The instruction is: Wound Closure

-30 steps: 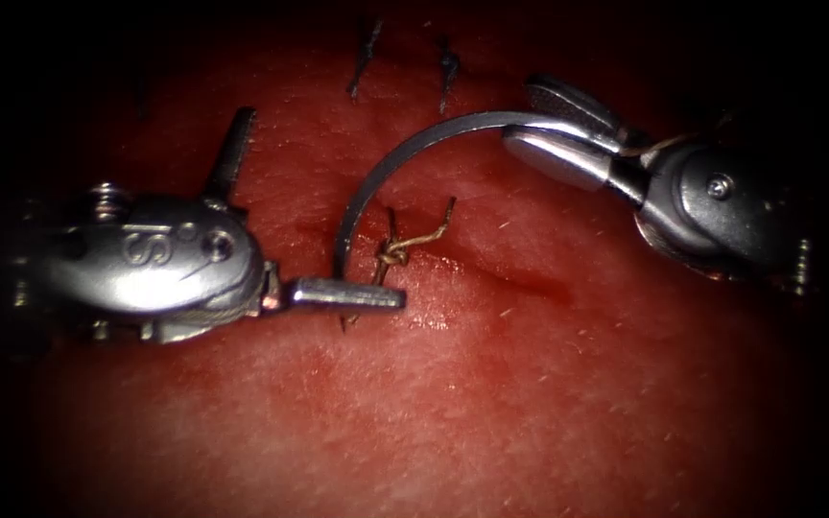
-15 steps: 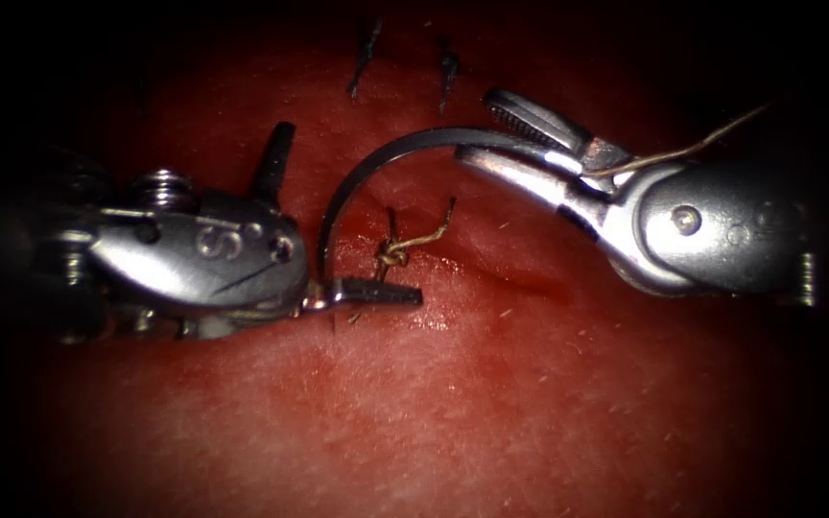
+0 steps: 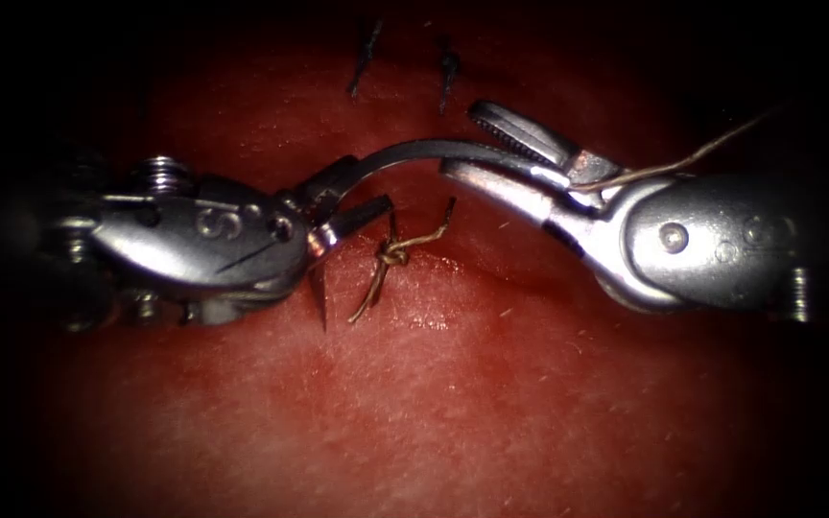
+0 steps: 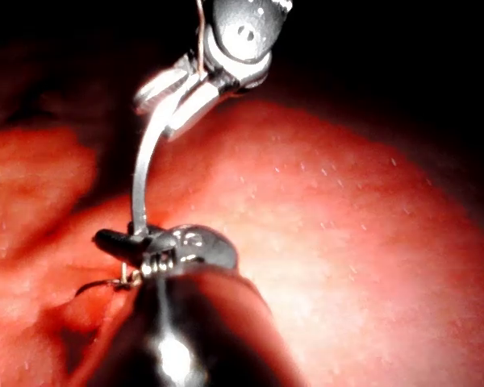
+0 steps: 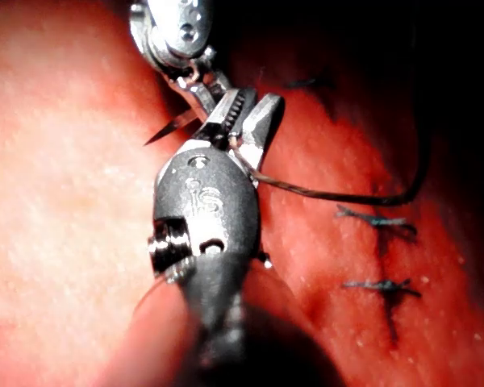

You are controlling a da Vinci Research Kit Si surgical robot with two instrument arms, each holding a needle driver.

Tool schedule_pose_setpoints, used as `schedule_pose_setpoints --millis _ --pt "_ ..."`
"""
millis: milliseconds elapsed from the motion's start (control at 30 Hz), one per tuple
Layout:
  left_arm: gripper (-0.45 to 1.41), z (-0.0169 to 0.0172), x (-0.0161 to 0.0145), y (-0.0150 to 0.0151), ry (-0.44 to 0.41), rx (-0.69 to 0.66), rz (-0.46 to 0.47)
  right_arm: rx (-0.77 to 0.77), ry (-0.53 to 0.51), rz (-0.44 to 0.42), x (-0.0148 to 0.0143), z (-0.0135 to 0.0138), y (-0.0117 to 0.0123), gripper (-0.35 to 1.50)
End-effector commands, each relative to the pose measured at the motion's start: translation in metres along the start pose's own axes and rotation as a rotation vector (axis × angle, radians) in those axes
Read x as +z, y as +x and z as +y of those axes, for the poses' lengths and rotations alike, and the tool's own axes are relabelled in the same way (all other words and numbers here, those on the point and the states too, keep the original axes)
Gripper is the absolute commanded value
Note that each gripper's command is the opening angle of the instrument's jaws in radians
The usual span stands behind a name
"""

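Observation:
My left tool comes in from the left, its jaws shut on the curved needle just behind the point. The bare point hangs down over the tissue, left of the knot, out of the tissue. The needle's rear end lies between the parted jaws of my right tool. Thread trails from there to the upper right. The left wrist view has the left tool on the needle. The right wrist view has the right tool standing open.
A tied tan knot with short cut ends sits on the cut just right of the needle point. Two dark finished stitches lie further back. Red fluid glistens along the cut.
The left jaws, wide open a second ago, have shut on the needle near its point and lifted it, baring the point. The right jaws have parted a little around the rear end.

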Motion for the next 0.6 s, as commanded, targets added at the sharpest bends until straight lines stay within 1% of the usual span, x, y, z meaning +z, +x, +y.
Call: schedule_pose_setpoints --millis 33,67,100,167,200,300,333,367,433,467,500,533,600 --pt "-0.45 -0.0003 0.0006 0.0003 -0.006 -0.064 -0.009 0.010 -0.004 -0.005 0.0009 0.0000 -0.0003 0.84" --pt "-0.45 -0.0002 0.0006 0.0003 -0.005 -0.083 -0.012 0.028 0.002 -0.004 0.0011 0.0001 -0.0003 1.06" --pt "-0.45 0.0000 0.0007 0.0002 0.007 -0.091 -0.022 0.044 0.021 0.006 0.0013 0.0001 -0.0003 1.18" --pt "-0.45 0.0003 0.0007 0.0001 0.041 -0.124 -0.044 0.059 0.062 0.016 0.0013 0.0001 -0.0003 1.31" --pt "-0.45 0.0005 0.0008 -0.0001 0.066 -0.143 -0.058 0.058 0.074 0.013 0.0013 0.0001 -0.0003 1.35" --pt "-0.45 0.0008 0.0007 -0.0004 0.148 -0.203 -0.084 0.063 0.092 0.029 0.0012 0.0002 -0.0004 1.40" --pt "-0.45 0.0009 0.0007 -0.0006 0.209 -0.236 -0.099 0.088 0.108 0.050 0.0011 0.0003 -0.0006 1.40" --pt "-0.45 0.0010 0.0006 -0.0007 0.253 -0.269 -0.106 0.094 0.112 0.056 0.0011 0.0004 -0.0007 1.40" --pt "-0.45 0.0010 0.0004 -0.0008 0.315 -0.315 -0.113 0.095 0.122 0.069 0.0009 0.0006 -0.0008 1.40" --pt "-0.45 0.0009 0.0001 -0.0009 0.388 -0.361 -0.119 0.102 0.145 0.096 0.0008 0.0006 -0.0009 1.40" --pt "-0.45 0.0009 0.0000 -0.0009 0.421 -0.378 -0.121 0.114 0.162 0.114 0.0007 0.0006 -0.0009 1.38" --pt "-0.45 0.0009 -0.0002 -0.0010 0.481 -0.420 -0.122 0.121 0.173 0.129 0.0006 0.0007 -0.0009 1.36" --pt "-0.45 0.0010 -0.0007 -0.0010 0.594 -0.446 -0.100 0.131 0.196 0.153 0.0002 0.0007 -0.0009 1.33"
